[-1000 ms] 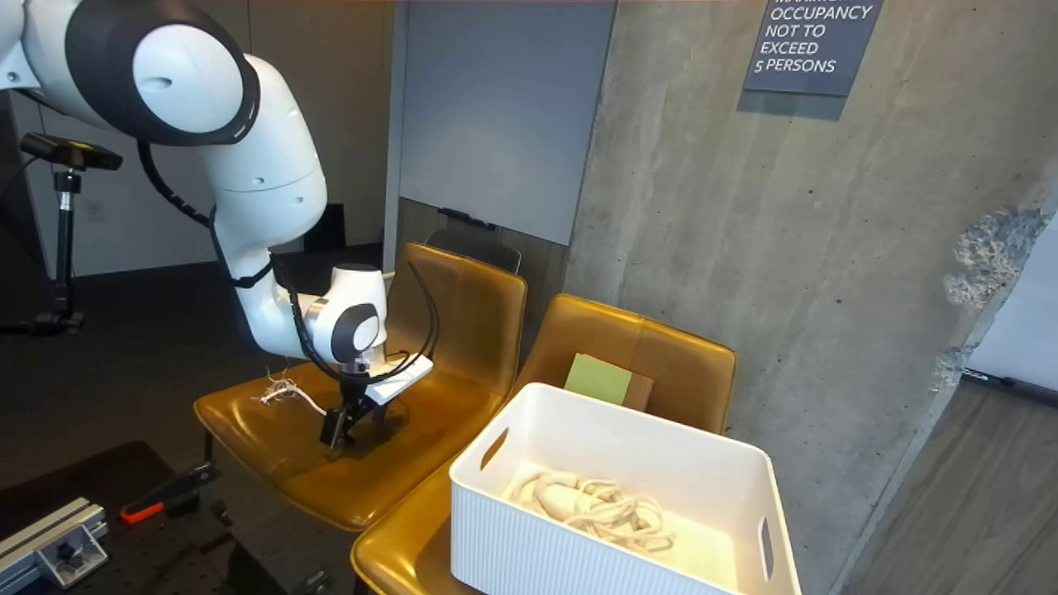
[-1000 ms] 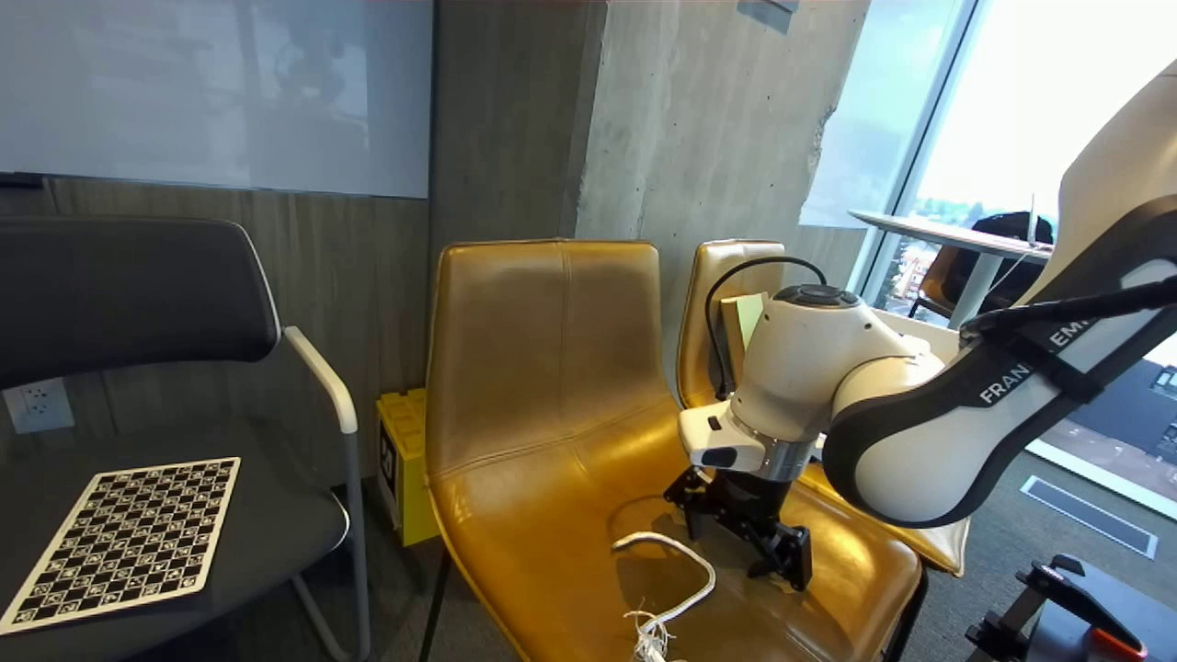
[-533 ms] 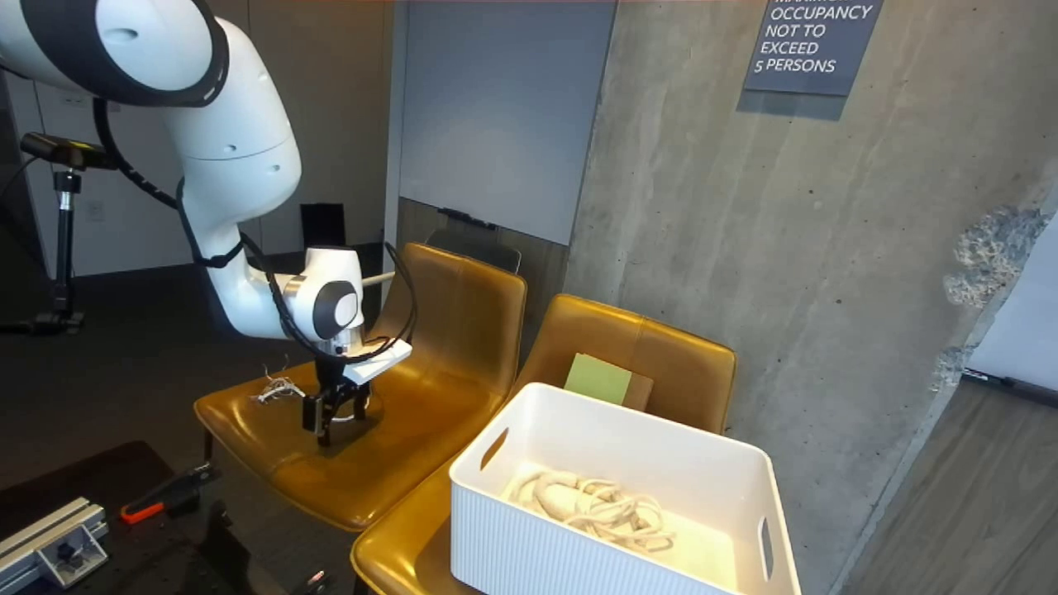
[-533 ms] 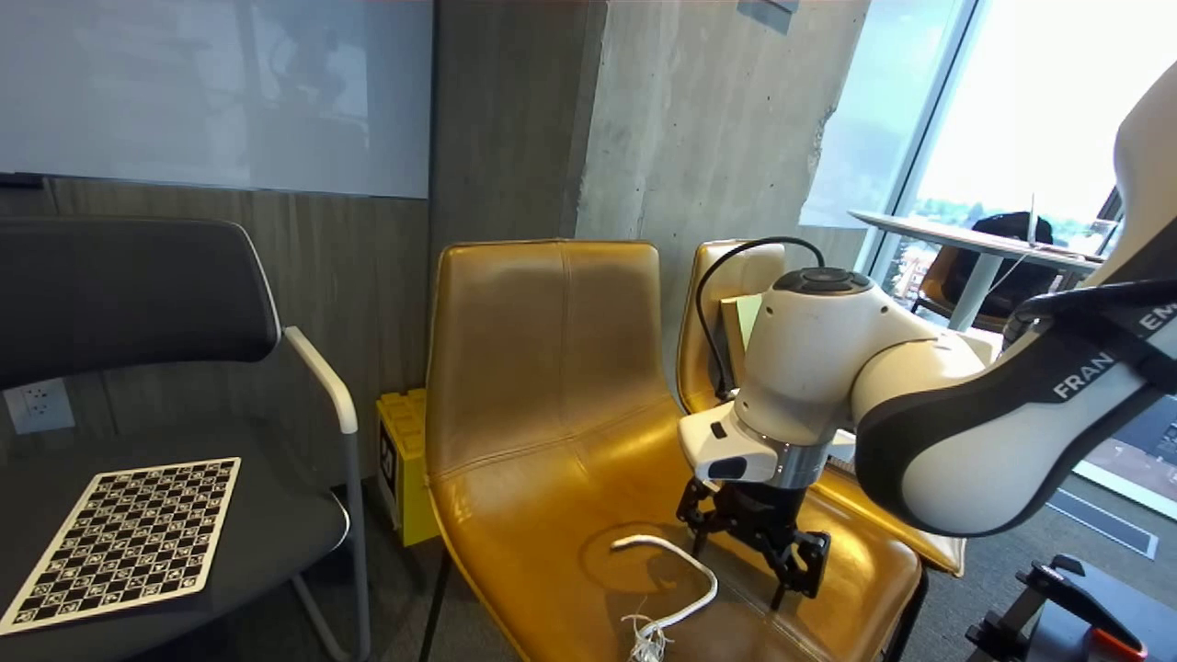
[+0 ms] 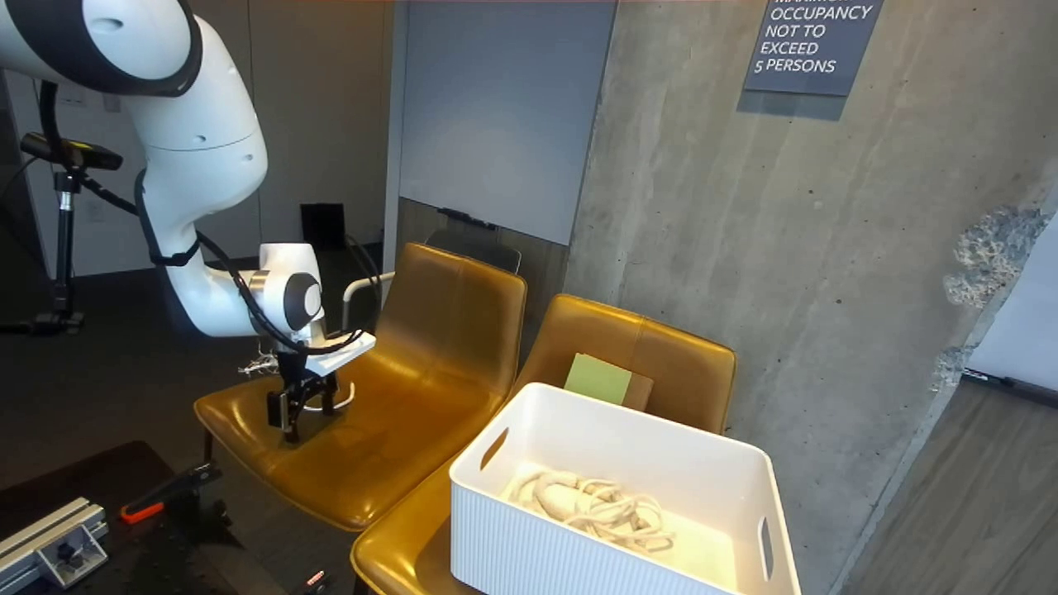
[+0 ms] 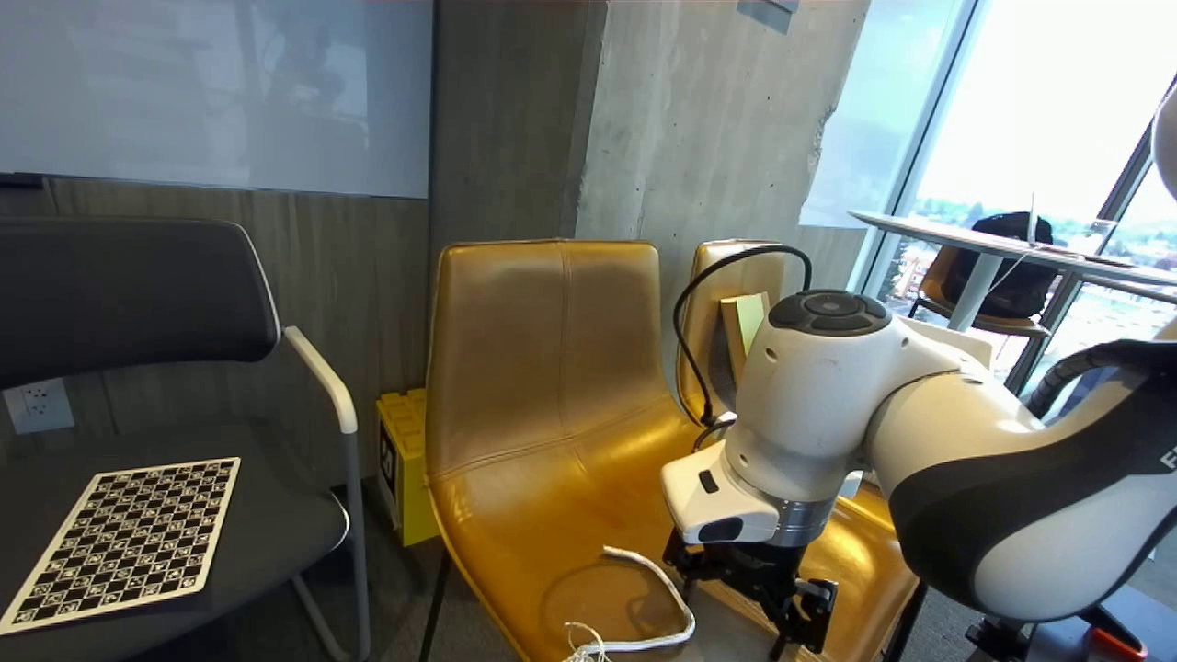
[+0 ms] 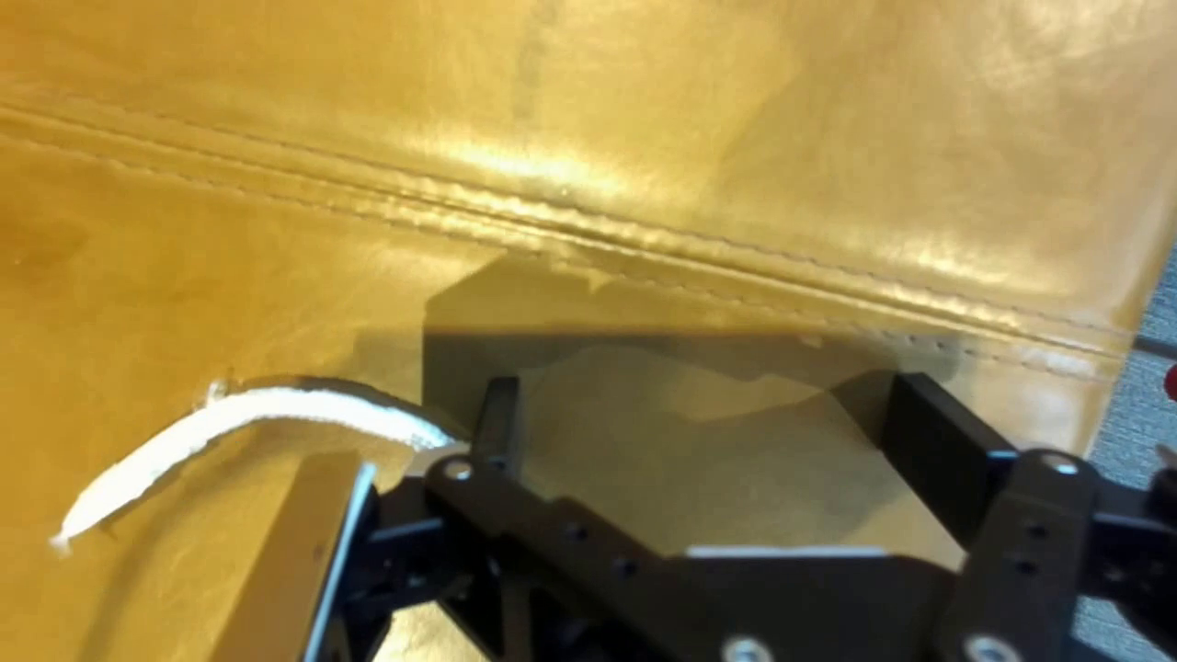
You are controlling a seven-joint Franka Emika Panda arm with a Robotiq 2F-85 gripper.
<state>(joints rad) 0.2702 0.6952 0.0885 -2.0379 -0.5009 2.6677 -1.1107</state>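
Fingers (image 7: 947, 460) spread well apart, your tool (image 7: 703, 414) points down at the tan leather chair (image 5: 405, 438), bare leather and shadow showing in the gap. Whether the tips touch the seat, you cannot tell. Nearest you lies a white rope (image 7: 276, 405) on that seat: in the wrist view it arcs out from the left side of your tool, one end tapering free, the other stretch vanishing behind the finger there, so contact cannot be judged. In an exterior view you see it bend just left of the tool and run to a frayed end (image 6: 588, 648).

Further off, right of your tool in an exterior view, a white bin (image 5: 512, 554) sits on a second tan chair (image 5: 694, 380), with a loose heap of cream cord (image 5: 612, 516) inside. Behind the bin, a green pad (image 5: 597, 378) leans on the backrest.

Well to the left of your tool, in an exterior view, you have a yellow box (image 6: 418, 469) and, beyond it, a dark chair (image 6: 119, 294) bearing a checkered board (image 6: 138, 533). Farthest from you, a concrete wall (image 5: 702, 207) carries an occupancy sign (image 5: 814, 45).
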